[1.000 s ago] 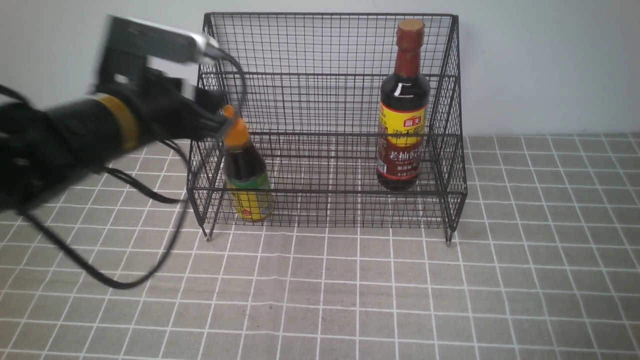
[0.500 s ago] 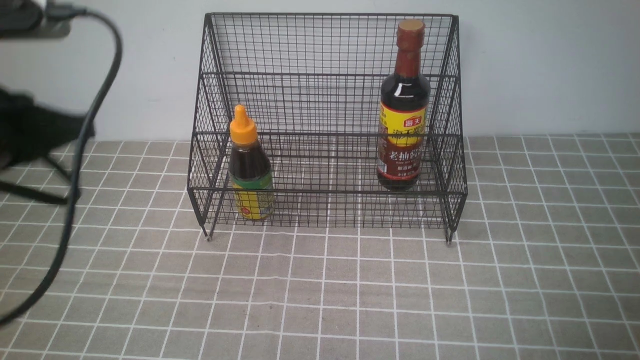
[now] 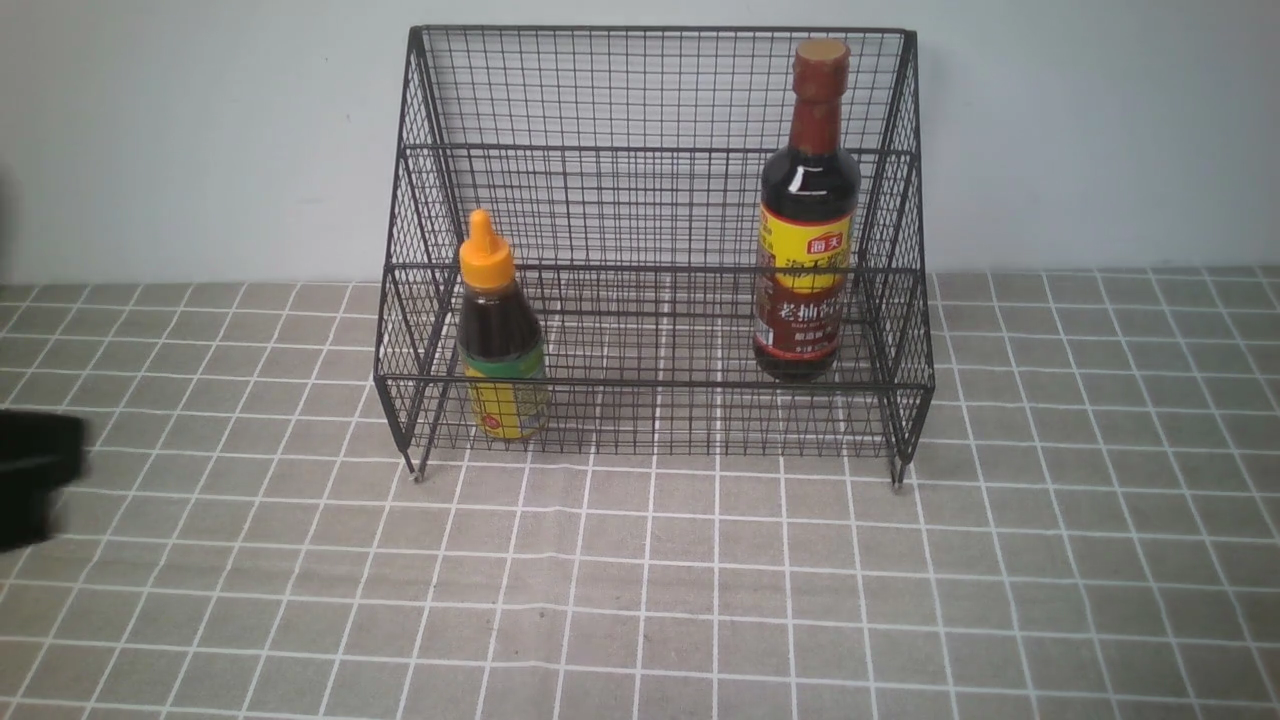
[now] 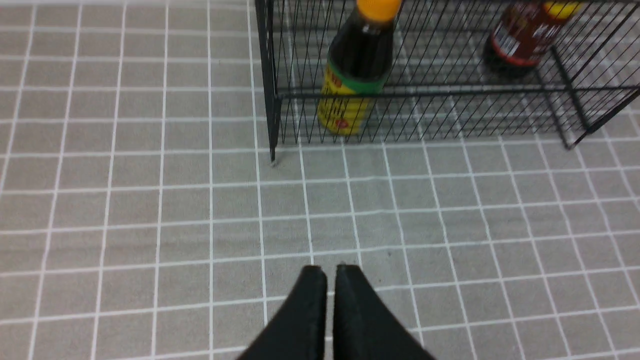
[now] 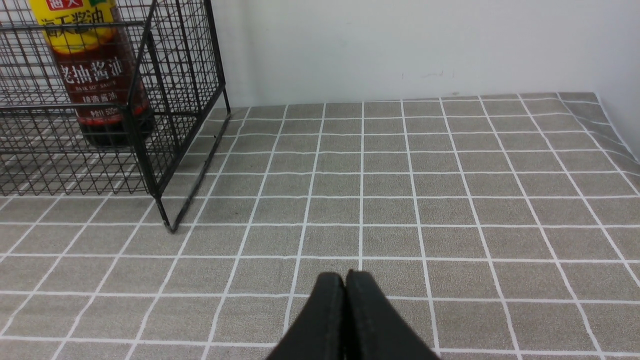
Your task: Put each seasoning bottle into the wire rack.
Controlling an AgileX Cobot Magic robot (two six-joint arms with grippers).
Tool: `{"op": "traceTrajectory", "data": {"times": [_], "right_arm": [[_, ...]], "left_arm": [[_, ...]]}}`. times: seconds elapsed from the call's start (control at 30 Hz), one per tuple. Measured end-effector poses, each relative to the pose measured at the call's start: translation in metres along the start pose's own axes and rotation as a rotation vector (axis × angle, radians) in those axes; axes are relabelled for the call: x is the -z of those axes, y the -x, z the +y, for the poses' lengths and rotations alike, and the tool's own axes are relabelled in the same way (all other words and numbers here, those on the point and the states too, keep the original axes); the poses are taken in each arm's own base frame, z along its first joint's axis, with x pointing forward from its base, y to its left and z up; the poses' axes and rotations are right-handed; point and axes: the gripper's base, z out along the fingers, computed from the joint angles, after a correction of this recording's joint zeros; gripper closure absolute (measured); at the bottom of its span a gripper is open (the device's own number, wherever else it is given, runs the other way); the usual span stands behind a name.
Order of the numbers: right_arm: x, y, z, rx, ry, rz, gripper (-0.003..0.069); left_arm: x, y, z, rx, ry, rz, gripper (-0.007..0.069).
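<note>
Here the left gripper (image 4: 330, 272) has its two black fingers pressed almost together, holding nothing, above bare cloth well in front of the wire rack's (image 3: 650, 150) left front foot. The right gripper (image 5: 345, 277) is likewise closed and empty, over the tablecloth (image 3: 700, 600) off the rack's right front corner.

Ahead of the left gripper stands the short bottle (image 3: 498, 335) with the orange pointed cap, upright on the rack's lower front tier near its left side. Further off, toward the rack's right side, the tall bottle (image 3: 808, 215) with the brown-red cap stands upright on the step behind and above that tier. The rack itself sits at the table's far edge, against the pale wall (image 3: 1100, 130).

In the left wrist view the short bottle's cap is cut off at the frame edge, and only the tall bottle's lower part shows. The right wrist view shows just the tall bottle's label and base through the mesh. In the front view only a dark, blurred shape (image 3: 35, 475) at the table's left edge shows of the left arm; the right arm is out of sight there.
</note>
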Motion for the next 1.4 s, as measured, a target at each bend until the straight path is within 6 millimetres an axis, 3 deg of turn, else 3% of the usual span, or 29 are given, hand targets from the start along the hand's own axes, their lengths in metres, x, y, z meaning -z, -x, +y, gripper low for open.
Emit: {"op": "traceTrajectory", "data": {"times": [0.27, 0.53, 0.73, 0.87, 1.07, 1.17, 1.23, 1.3, 1.4], "right_arm": [[0.0, 0.0, 0.0, 0.0, 0.0, 0.0, 0.0673], [0.0, 0.0, 0.0, 0.0, 0.0, 0.0, 0.0673], [0.0, 0.0, 0.0, 0.0, 0.0, 0.0, 0.0673], [0.0, 0.0, 0.0, 0.0, 0.0, 0.0, 0.0673], [0.0, 0.0, 0.0, 0.0, 0.0, 0.0, 0.0673], [0.0, 0.0, 0.0, 0.0, 0.0, 0.0, 0.0673], [0.0, 0.0, 0.0, 0.0, 0.0, 0.0, 0.0673], [0.0, 0.0, 0.0, 0.001, 0.0, 0.0, 0.0673], [0.0, 0.0, 0.0, 0.001, 0.0, 0.0, 0.0673]], "left_arm": [[0.06, -0.02, -0.001, -0.013, -0.044, -0.244, 0.0617], [0.09, -0.031, 0.002, -0.04, -0.029, -0.411, 0.0617], [0.094, -0.032, 0.003, -0.052, -0.014, -0.45, 0.0617], [0.082, -0.036, 0.006, -0.062, 0.008, -0.444, 0.0617], [0.025, -0.08, 0.022, -0.076, 0.124, -0.444, 0.0617], [-0.011, -0.118, 0.035, -0.086, 0.198, -0.426, 0.0617], [-0.023, -0.131, 0.039, -0.083, 0.215, -0.413, 0.0617], [-0.053, -0.168, 0.048, -0.081, 0.231, -0.358, 0.0617], [-0.073, -0.195, 0.053, -0.082, 0.222, -0.294, 0.0617]]}}
